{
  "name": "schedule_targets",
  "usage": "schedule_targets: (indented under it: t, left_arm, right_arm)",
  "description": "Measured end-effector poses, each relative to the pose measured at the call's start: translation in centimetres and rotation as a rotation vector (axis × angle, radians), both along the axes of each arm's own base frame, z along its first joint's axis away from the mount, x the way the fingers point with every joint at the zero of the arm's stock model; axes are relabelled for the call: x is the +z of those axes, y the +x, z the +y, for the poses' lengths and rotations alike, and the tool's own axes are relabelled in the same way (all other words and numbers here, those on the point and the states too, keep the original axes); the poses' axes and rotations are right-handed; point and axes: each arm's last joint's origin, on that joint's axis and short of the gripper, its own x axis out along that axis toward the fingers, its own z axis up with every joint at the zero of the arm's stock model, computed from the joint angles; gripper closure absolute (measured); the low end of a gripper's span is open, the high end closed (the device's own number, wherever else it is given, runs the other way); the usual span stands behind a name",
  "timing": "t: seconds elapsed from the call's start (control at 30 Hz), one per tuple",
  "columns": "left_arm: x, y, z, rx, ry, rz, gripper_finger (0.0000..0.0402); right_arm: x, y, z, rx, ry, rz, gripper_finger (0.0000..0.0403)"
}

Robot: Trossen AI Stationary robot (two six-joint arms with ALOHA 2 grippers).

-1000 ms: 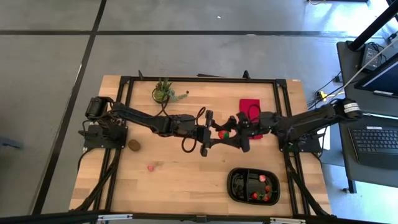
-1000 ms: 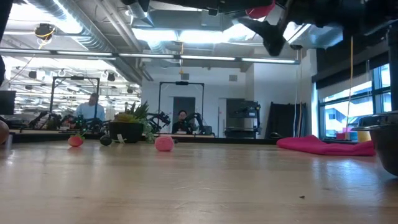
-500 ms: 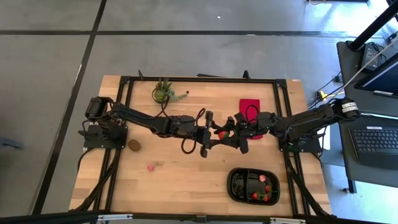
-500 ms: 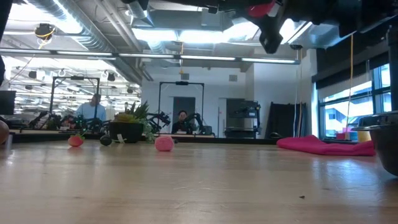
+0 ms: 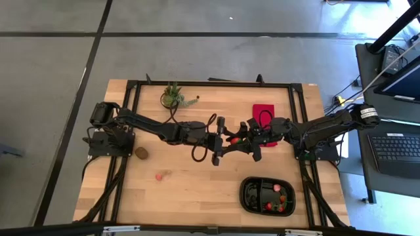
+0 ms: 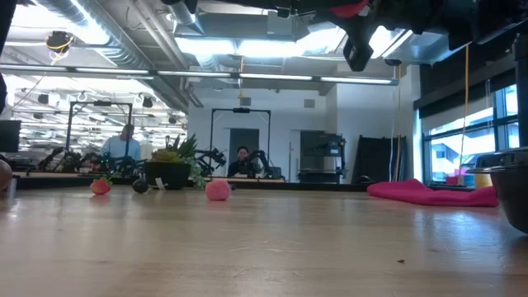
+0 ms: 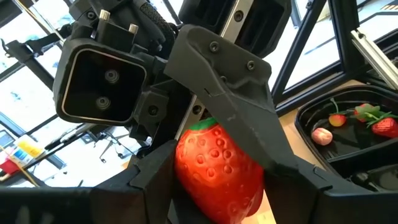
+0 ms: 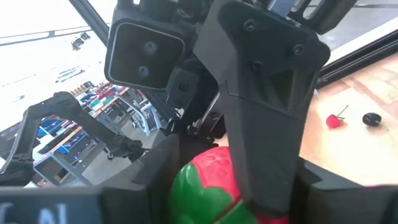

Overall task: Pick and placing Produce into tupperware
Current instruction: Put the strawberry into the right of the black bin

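I see a grey floor (image 5: 52, 78) with dark seams around the wood table (image 5: 190, 190). Behind: open lab, ceiling ducts (image 6: 124, 41), strip lights (image 6: 247, 76), windows (image 6: 462, 132) at right, seated person (image 6: 121, 147).

Both arms raised mid-table; left gripper (image 5: 223, 139), right gripper (image 5: 244, 139) meeting, fingers interleaved.

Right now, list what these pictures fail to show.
- Which end effector holds the strawberry: left end effector and right end effector crowd it in both wrist views.
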Motion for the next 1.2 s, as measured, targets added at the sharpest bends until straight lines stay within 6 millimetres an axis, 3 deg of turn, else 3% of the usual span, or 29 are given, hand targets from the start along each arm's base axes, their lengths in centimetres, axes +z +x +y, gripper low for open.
schedule_targets:
  t: [0.67,0.93,1.2]
  left_arm:
    - [-0.1,-0.1,-0.8,0.042,0.019,0.013,0.0194]
    - [-0.6,-0.5,-2.7,0.024,0.058,0.051,0.0134]
    - [-0.7,-1.1,-4.3,0.218,0.154,0.074,0.0105]
  right_arm:
    - [-0.1,0.0,0.1,0.010,0.017,0.017,0.0226]
    - [-0.3,-0.1,0.2,0.040,0.020,0.031,0.0237]
    - [-1.0,-0.2,0.2,0.050,0.035,0.122,0.0237]
